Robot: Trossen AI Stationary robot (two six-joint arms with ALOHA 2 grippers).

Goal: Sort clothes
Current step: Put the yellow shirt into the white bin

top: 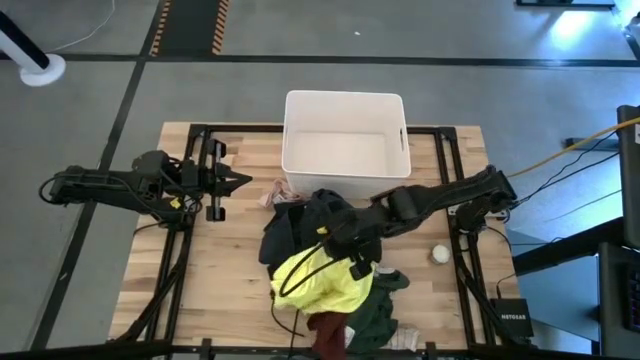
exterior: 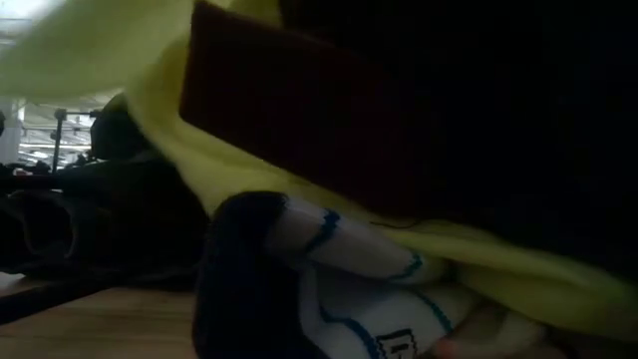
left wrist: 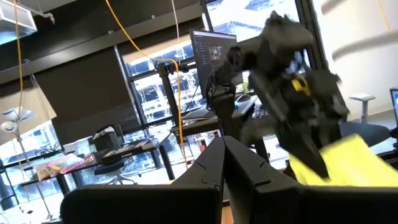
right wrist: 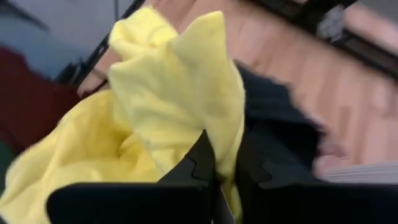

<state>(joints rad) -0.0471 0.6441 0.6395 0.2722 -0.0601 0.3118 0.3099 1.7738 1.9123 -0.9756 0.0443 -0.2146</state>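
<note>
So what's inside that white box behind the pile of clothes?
The white bin looks empty, showing only its pale floor. All the clothes are outside it. Its near inner wall is hidden.

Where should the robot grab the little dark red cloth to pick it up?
Probably by pinching the maroon cloth on its bare top, coming straight down. It lies at the pile's near edge, beside the yellow garment that the right gripper holds. The dark green garment crowds its side, so stay toward the middle.

Right pincer [left wrist: 309,163] grips yellow garment [left wrist: 348,163] beyond closed left pincer [left wrist: 225,146].
</note>
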